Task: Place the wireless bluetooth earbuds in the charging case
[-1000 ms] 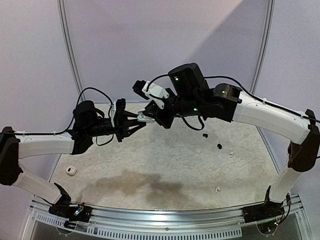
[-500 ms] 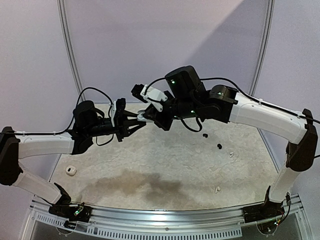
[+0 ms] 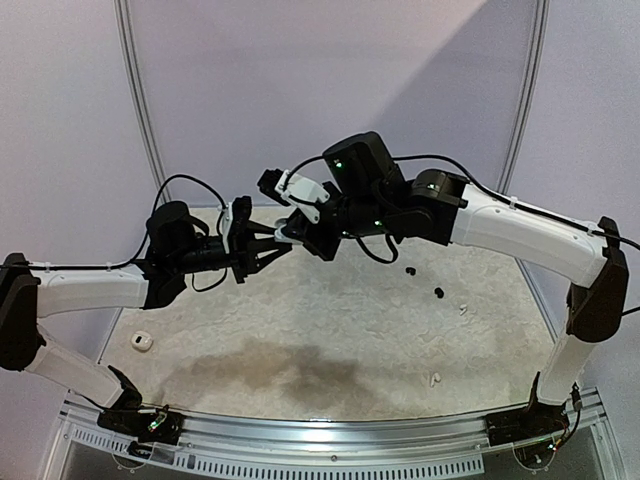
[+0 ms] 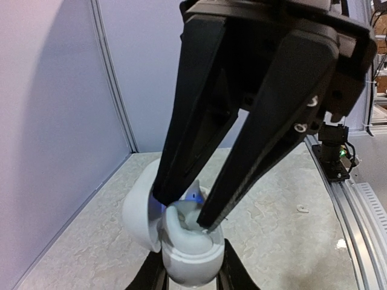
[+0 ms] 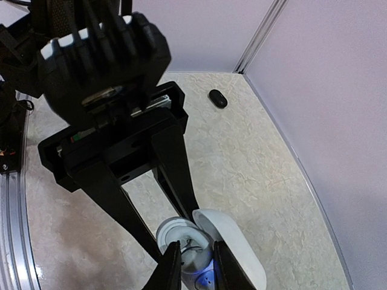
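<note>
Left gripper (image 4: pixel 192 277) is clamped on the base of the open white charging case (image 4: pixel 184 257), which is held above the table (image 3: pixel 350 330). Right gripper (image 5: pixel 196 251) is narrowed, with its fingertips at the case's well. Whether they hold an earbud cannot be told. Black earbuds (image 3: pixel 438 293) lie well to the right of the case.

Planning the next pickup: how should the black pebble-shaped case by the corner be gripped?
Probably pinch the black case across its narrow width, descending from above: it lies flat and low on the table, leaving only its rounded long sides to close on.
</note>
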You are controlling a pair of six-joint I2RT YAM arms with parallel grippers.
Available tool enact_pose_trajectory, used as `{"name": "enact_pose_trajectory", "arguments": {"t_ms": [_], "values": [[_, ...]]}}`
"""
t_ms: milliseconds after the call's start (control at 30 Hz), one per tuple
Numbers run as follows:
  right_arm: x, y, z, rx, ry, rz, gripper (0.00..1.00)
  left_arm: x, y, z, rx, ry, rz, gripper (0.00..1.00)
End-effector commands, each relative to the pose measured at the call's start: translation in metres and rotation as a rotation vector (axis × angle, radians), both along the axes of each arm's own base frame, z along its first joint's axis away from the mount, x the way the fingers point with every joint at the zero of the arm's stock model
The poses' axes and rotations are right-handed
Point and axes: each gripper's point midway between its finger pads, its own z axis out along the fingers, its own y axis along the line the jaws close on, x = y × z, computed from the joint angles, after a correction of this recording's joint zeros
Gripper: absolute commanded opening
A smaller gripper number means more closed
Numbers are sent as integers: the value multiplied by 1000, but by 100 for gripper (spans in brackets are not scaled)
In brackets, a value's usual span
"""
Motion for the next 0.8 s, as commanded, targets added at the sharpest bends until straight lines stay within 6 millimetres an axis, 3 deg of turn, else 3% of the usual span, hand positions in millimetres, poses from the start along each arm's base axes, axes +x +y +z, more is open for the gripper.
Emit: {"name": "enact_pose_trajectory", "arguments": {"t_ms": [0,167,433,767], "values": [[7,4,-7,-22,-9,-20,19,-7,-2,12,-17,-44,-28,0],[3,5,-15,-40,17,0,17,-6,-2,13,-19,-45,-24,0],[-22,4,-18,-22,69,97,12,-3,-1,12,-16,-41,-6,0],[-32,1,-24,-50,83,120,7,-1,-1,11,-11,-40,4,0]]}}
